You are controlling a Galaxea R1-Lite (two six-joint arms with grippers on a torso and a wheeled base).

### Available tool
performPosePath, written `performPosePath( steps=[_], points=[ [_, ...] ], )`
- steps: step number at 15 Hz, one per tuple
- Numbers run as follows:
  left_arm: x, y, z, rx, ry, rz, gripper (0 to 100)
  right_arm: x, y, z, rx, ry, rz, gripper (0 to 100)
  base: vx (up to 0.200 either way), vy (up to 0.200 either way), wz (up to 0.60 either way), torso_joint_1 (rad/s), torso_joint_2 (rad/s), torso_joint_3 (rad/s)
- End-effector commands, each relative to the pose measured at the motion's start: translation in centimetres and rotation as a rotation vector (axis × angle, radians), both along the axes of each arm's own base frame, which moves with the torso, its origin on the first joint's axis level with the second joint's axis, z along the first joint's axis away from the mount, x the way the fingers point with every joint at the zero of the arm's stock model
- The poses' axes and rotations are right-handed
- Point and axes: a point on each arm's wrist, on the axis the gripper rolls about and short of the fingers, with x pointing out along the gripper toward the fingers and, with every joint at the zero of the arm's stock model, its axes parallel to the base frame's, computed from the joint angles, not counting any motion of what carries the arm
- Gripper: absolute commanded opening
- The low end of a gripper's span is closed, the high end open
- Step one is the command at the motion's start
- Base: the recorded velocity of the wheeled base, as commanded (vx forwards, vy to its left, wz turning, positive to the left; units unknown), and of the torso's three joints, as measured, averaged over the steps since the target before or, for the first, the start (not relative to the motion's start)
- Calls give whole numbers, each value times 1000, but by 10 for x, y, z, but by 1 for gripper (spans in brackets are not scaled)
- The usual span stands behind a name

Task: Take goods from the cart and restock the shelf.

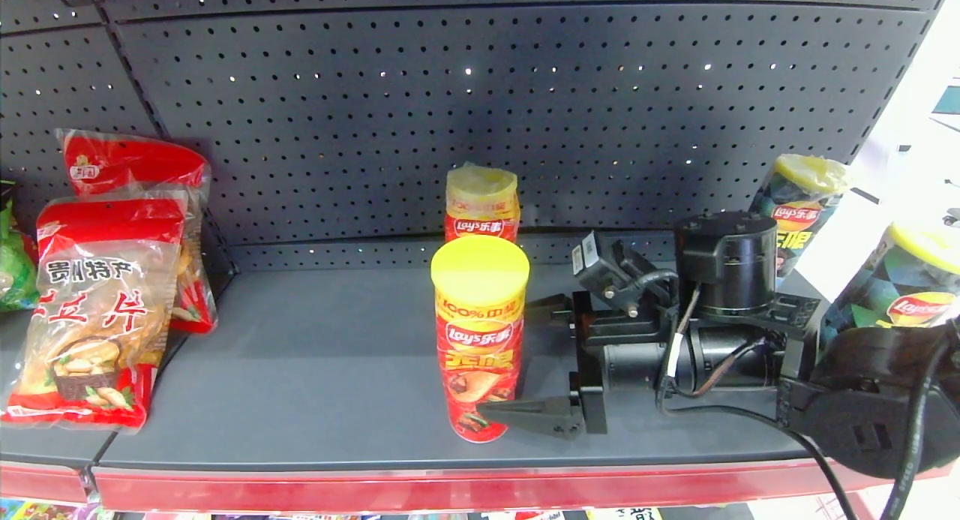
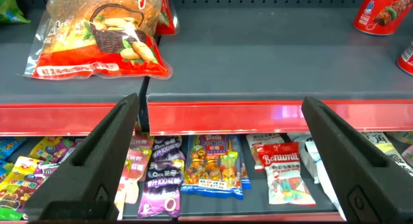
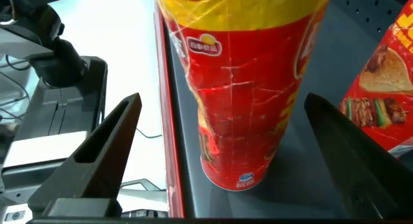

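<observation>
Two red crisp cans stand upright in a line at the middle of the shelf [image 1: 315, 370]. The front can [image 1: 480, 340] is close to the shelf's red front edge, and the rear can [image 1: 482, 205] is against the perforated back panel [image 1: 525, 92]. The right end effector [image 1: 506, 357] has its fingers spread wide, one on each side of the front can. From its wrist camera neither finger seems to touch the can, though the far side is hard to judge.

This looks like the let-go after a placement. To finish it well, the arm should draw straight back toward the shelf's right end, kept level. That way no finger brushes the tall can and tips it over the front edge.

The left end effector [image 2: 219, 100] hangs spread and empty just below the front edge, facing sweet packets [image 2: 213, 166] one level down. Snack bags [image 1: 97, 310] lean at the shelf's left end, and dark cans [image 1: 802, 197] stand at its right end.
</observation>
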Motion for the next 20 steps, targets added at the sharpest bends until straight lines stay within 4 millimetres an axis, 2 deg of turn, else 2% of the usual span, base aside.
performPosePath(
  steps=[1, 14, 20],
  points=[
    [0, 0, 0, 0, 1, 1, 100, -6, 3, 3, 6, -1, 15, 100, 0, 0, 0, 0, 0, 0],
    [0, 0, 0, 0, 1, 1, 100, -22, 11, 2, -4, 3, 46, 100, 0, 0, 0, 0, 0, 0],
    [0, 0, 0, 0, 1, 1, 100, -23, 9, 1, -7, 6, 43, 100, 0, 0, 0, 0, 0, 0]
  ],
)
